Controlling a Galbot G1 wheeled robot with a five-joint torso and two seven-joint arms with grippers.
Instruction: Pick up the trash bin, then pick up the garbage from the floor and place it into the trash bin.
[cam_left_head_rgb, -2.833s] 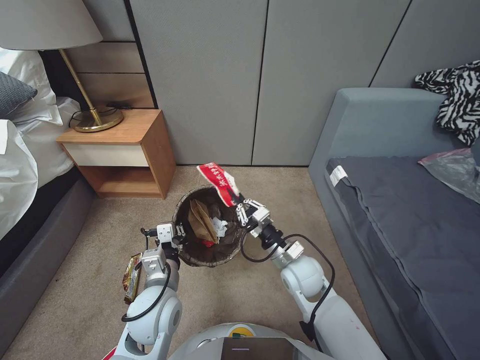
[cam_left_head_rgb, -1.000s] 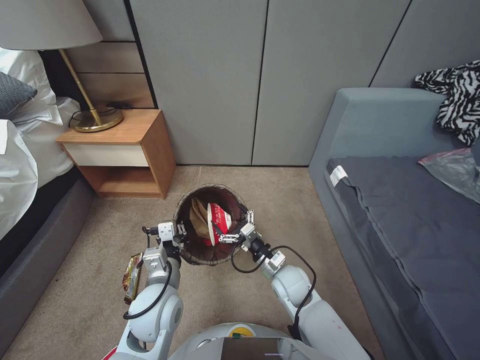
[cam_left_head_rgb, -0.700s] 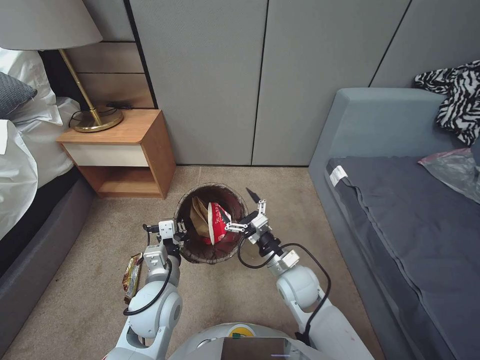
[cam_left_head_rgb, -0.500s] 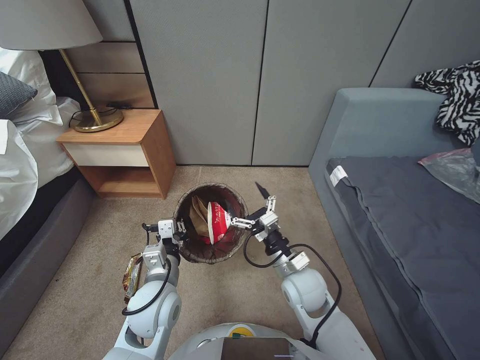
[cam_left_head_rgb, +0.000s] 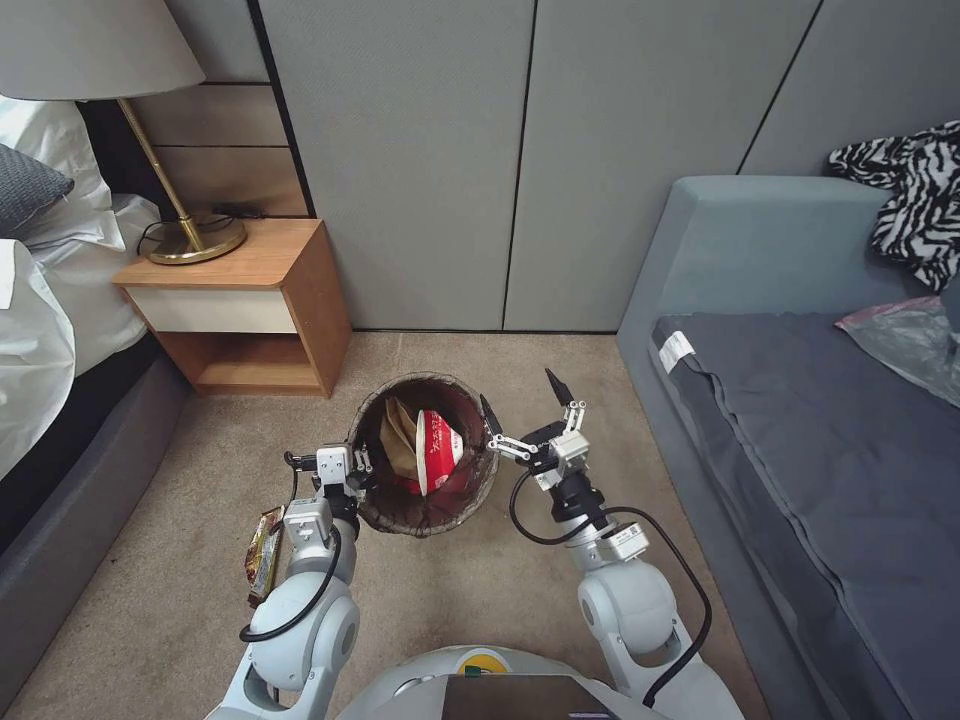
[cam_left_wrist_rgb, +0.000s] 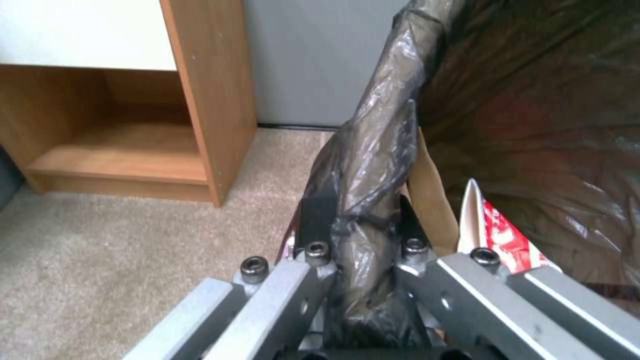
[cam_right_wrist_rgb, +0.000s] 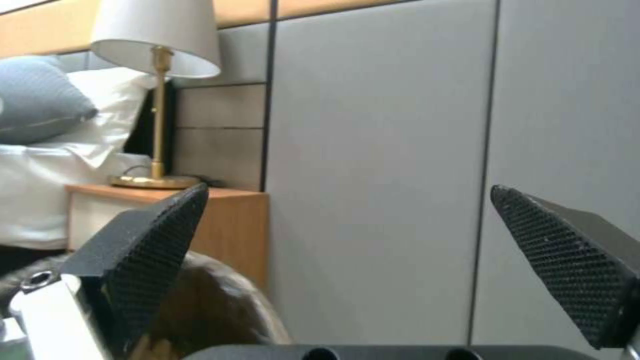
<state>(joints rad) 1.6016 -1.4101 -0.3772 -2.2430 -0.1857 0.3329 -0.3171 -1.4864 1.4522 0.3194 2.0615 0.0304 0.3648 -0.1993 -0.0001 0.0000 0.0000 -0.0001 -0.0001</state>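
The trash bin (cam_left_head_rgb: 420, 522), lined with a dark brown bag, hangs just above the carpet. My left gripper (cam_left_head_rgb: 360, 472) is shut on its near-left rim; the left wrist view shows the left gripper (cam_left_wrist_rgb: 363, 215) clamped over the bag-covered rim (cam_left_wrist_rgb: 380, 145). Inside the bin stand a red and white wrapper (cam_left_head_rgb: 437, 450) and a brown paper bag (cam_left_head_rgb: 398, 445). My right gripper (cam_left_head_rgb: 522, 400) is wide open and empty, just right of the bin's rim. A brown and yellow snack wrapper (cam_left_head_rgb: 263, 553) lies on the carpet beside my left arm.
A wooden nightstand (cam_left_head_rgb: 250, 300) with a brass lamp (cam_left_head_rgb: 190, 235) stands at the back left, next to a bed (cam_left_head_rgb: 40, 330). A grey sofa (cam_left_head_rgb: 800, 420) runs along the right. Grey wall panels (cam_left_head_rgb: 520, 160) close the back. Open carpet surrounds the bin.
My right gripper carried the red wrapper over the bin, let it go, opened wide and drew back to the right of the rim. The left gripper kept its hold.
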